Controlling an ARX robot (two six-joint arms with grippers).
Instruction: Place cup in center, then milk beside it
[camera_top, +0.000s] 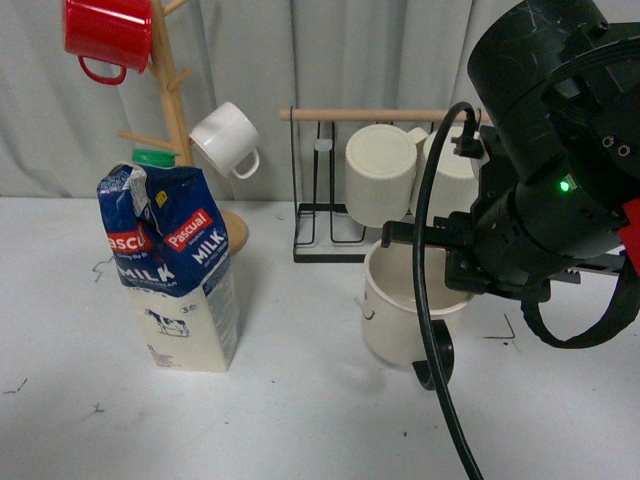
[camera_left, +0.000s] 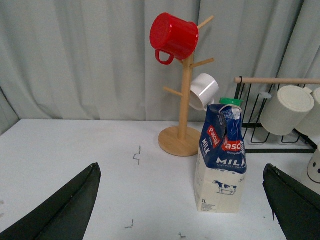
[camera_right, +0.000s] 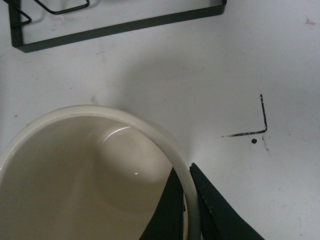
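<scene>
The cup (camera_top: 400, 315) is a wide cream mug with a black handle (camera_top: 437, 362), right of centre in front of the rack. My right gripper (camera_top: 452, 272) is shut on its rim from above. In the right wrist view one finger is inside the cup (camera_right: 75, 175) and one outside, where the gripper (camera_right: 186, 187) pinches the wall. I cannot tell whether the cup touches the table. The milk (camera_top: 178, 268) stands upright at the left, also seen in the left wrist view (camera_left: 221, 160). My left gripper (camera_left: 181, 170) is open and empty, back from the milk.
A wooden mug tree (camera_top: 172, 95) with a red mug (camera_top: 108, 35) and a small white mug (camera_top: 226, 140) stands behind the milk. A black wire rack (camera_top: 325, 200) holds cream mugs (camera_top: 382, 172) behind the cup. A black corner mark (camera_right: 262, 120) is on the table beside the cup.
</scene>
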